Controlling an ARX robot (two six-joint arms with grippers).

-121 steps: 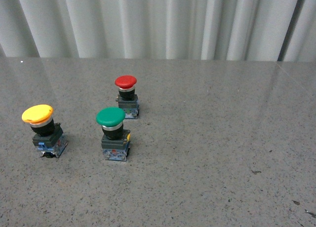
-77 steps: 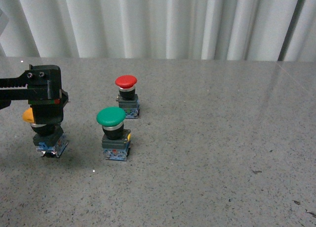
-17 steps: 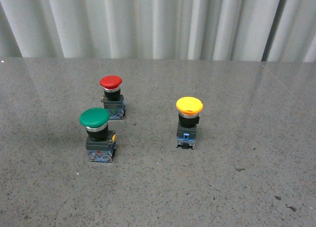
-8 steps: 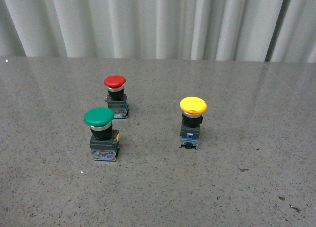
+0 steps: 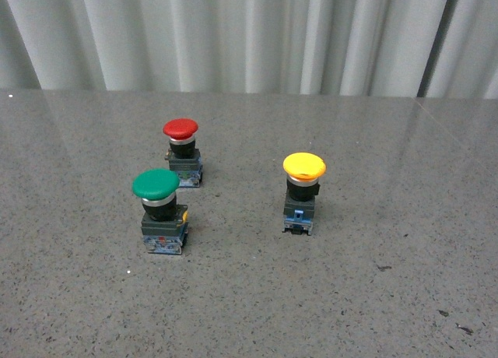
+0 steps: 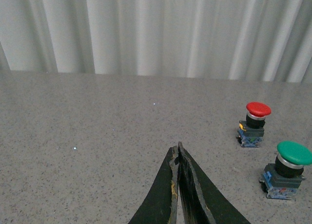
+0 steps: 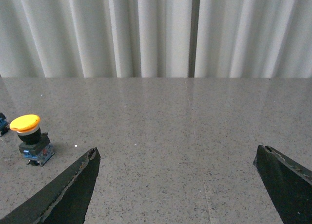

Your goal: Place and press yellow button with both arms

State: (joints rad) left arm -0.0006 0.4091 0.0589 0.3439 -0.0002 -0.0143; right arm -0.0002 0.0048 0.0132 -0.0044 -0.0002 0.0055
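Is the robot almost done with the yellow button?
Yes, it looks done. The yellow button stands upright by itself, apart from the green button, so placing looks done. Nothing is held: the left hand is shut and empty, the right hand open. No pressing is left.

yellow button (image 5: 302,191), green button (image 5: 158,211), red button (image 5: 182,151), speckled grey table (image 5: 389,210)

A green-capped button (image 5: 159,210) is seen upright on a grey speckled table (image 5: 373,296). A smaller red-capped button (image 5: 182,150) is set near behind the green-capped button, not touching. Pleated white curtains (image 5: 249,35) are hung well behind it.
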